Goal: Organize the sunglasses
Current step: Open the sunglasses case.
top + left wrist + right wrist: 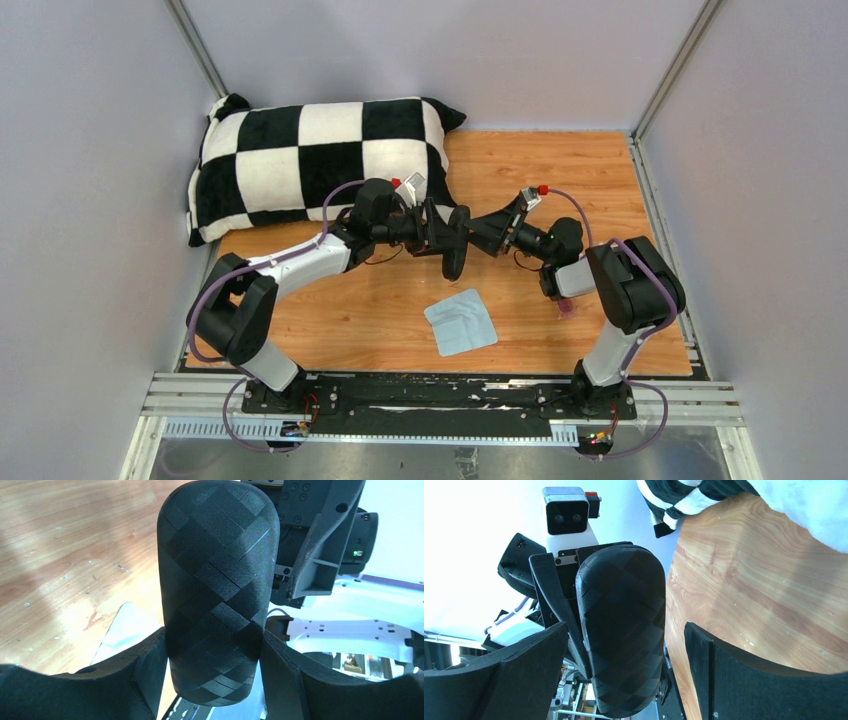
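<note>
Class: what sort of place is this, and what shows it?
Probably a robotics test cell: two robot arms bolted to a metal rail, plain grey walls boxing in a wooden table.

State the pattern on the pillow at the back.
Black-and-white checkerboard; the pillow shows best in the top external view.

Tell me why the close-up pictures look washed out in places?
Top external view: evenly lit and sharp, soft shadows on the table. Left wrist view: black case crisp, background upper right blown white, glare on the table. Right wrist view: upper left washed out white, pillow whites overexposed.
</note>
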`<state>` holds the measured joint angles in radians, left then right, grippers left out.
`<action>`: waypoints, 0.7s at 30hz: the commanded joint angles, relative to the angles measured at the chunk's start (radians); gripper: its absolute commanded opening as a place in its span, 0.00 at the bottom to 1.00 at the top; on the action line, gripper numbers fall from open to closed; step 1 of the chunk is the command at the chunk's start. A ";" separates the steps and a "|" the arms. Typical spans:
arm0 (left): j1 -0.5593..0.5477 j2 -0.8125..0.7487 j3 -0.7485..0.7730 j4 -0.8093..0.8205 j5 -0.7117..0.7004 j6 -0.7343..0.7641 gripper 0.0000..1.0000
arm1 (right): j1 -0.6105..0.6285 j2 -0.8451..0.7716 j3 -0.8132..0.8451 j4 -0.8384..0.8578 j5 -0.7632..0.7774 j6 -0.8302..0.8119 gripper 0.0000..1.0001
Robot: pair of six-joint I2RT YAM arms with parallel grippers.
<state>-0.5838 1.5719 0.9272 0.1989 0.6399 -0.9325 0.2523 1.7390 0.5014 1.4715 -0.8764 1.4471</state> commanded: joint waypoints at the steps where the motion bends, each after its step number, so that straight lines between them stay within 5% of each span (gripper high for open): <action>1: 0.007 -0.049 -0.011 0.084 0.079 -0.047 0.00 | -0.013 -0.004 0.003 0.123 -0.034 0.022 0.92; 11: 0.015 -0.039 -0.004 0.172 0.126 -0.111 0.00 | -0.016 -0.015 0.021 0.124 -0.050 0.042 0.89; 17: 0.015 -0.027 -0.022 0.245 0.133 -0.164 0.00 | -0.016 -0.021 0.030 0.123 -0.049 0.067 0.64; 21: 0.019 -0.026 -0.054 0.334 0.138 -0.225 0.00 | -0.017 -0.023 0.031 0.123 -0.050 0.072 0.60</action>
<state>-0.5701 1.5497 0.8928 0.3481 0.7197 -1.0794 0.2489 1.7248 0.5224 1.5673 -0.8989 1.5230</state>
